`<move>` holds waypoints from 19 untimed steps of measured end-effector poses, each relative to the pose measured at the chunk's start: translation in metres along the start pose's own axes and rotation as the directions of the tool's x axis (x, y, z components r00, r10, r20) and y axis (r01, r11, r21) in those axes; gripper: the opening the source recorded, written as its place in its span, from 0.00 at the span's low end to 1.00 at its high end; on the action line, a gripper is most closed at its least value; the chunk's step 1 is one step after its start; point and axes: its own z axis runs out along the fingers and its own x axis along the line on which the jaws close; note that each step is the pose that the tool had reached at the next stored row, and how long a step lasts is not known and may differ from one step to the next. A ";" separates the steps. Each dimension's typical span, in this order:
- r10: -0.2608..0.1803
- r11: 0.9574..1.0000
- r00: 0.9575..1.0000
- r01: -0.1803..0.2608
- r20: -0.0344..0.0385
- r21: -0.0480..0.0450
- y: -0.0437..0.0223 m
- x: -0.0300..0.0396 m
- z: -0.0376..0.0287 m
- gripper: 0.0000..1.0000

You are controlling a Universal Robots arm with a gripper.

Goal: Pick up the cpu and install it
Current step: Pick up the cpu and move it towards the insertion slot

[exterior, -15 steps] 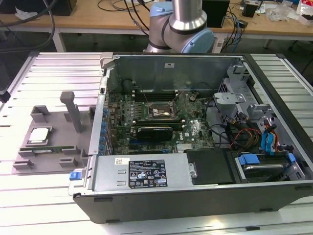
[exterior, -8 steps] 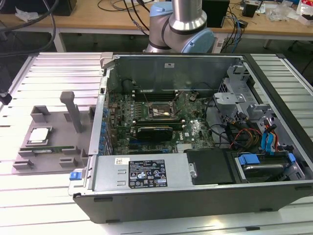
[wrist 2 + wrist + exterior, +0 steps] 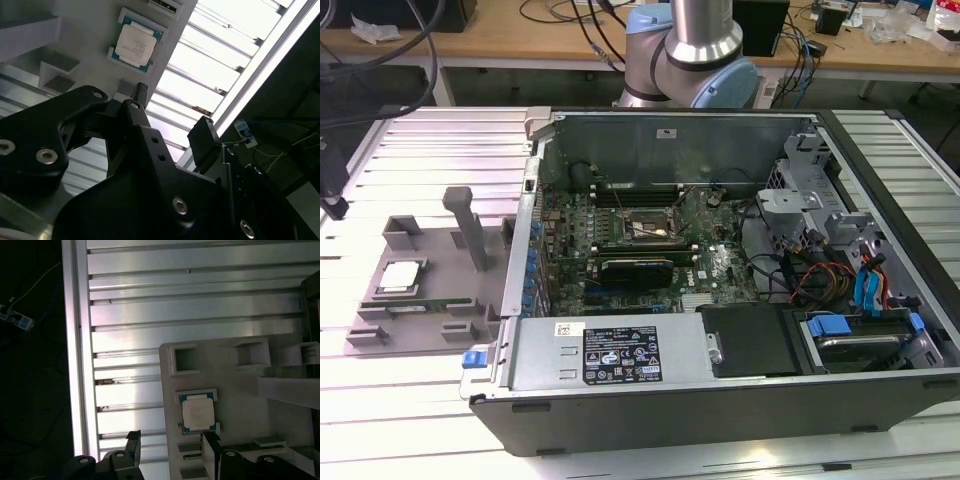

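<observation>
Hovering near the cpu (image 3: 198, 413) in its grey tray (image 3: 242, 410), gripper (image 3: 171, 446) fingers partly open, holding nothing

The cpu (image 3: 400, 277), a flat square chip with a dull silver top and thin green rim, lies face up in a recess of the grey tray (image 3: 435, 255).
</observation>
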 end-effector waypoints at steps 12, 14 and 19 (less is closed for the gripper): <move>0.000 1.000 1.000 0.000 0.000 0.000 -0.0006 0.0003 0.0137 0.60; 0.000 1.000 1.000 0.000 0.000 0.000 -0.0007 0.0004 0.0156 0.60; 0.000 1.000 1.000 0.000 0.000 0.000 -0.0009 0.0005 0.0196 0.60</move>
